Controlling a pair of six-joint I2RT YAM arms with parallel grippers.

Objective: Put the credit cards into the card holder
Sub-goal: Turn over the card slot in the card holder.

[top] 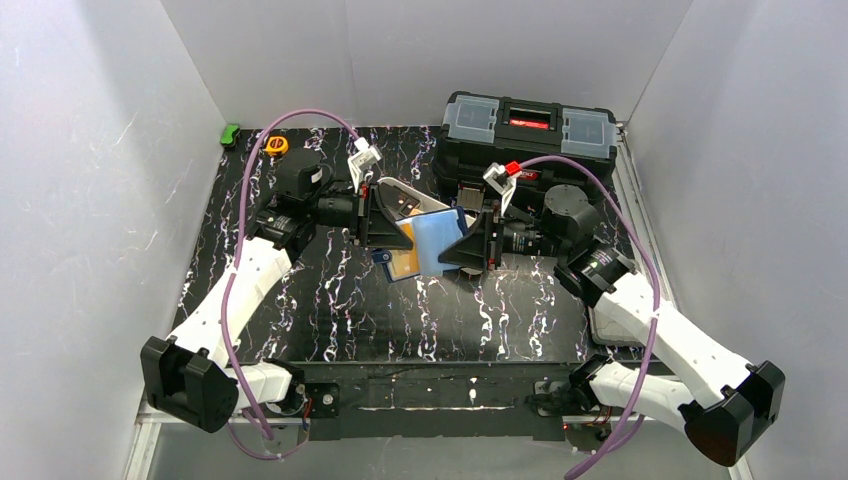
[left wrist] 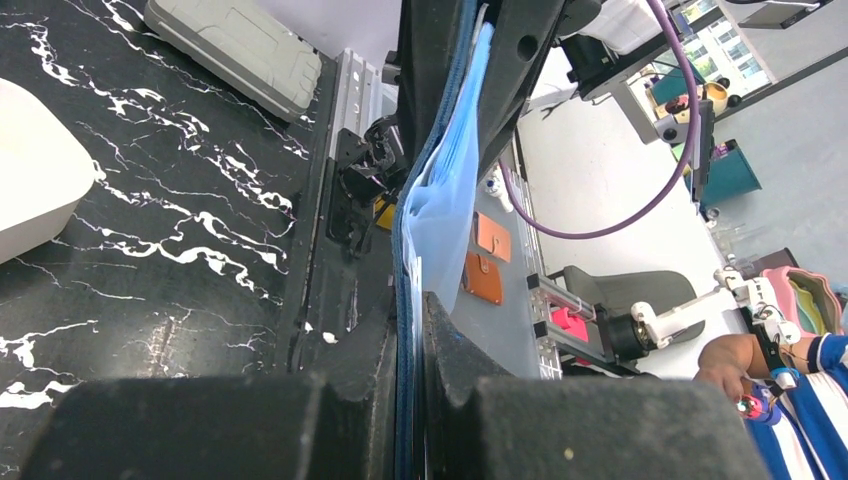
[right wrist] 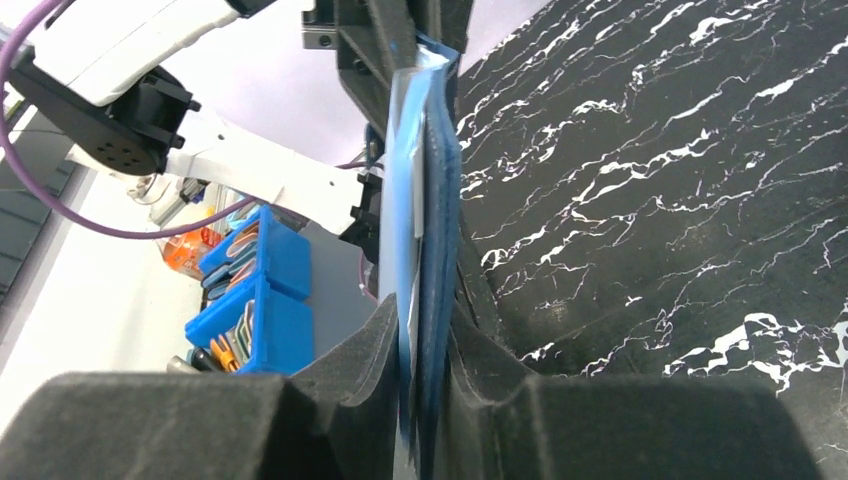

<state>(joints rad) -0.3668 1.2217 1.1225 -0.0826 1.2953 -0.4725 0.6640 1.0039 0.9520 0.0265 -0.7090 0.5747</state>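
Observation:
The card holder is held up above the table, spread open, its light blue inside facing the camera. My left gripper is shut on its left edge and my right gripper is closing on its right edge. An orange-yellow credit card shows at the holder's lower left part. In the left wrist view the holder runs edge-on between my jaws. In the right wrist view the holder is edge-on between my jaws. Dark card-like pieces lie in the white tray.
The long white tray lies just behind the holder and also shows in the left wrist view. A big black toolbox stands at the back right. A yellow tape measure and a green thing sit at the back left. A grey case lies near the table's right front.

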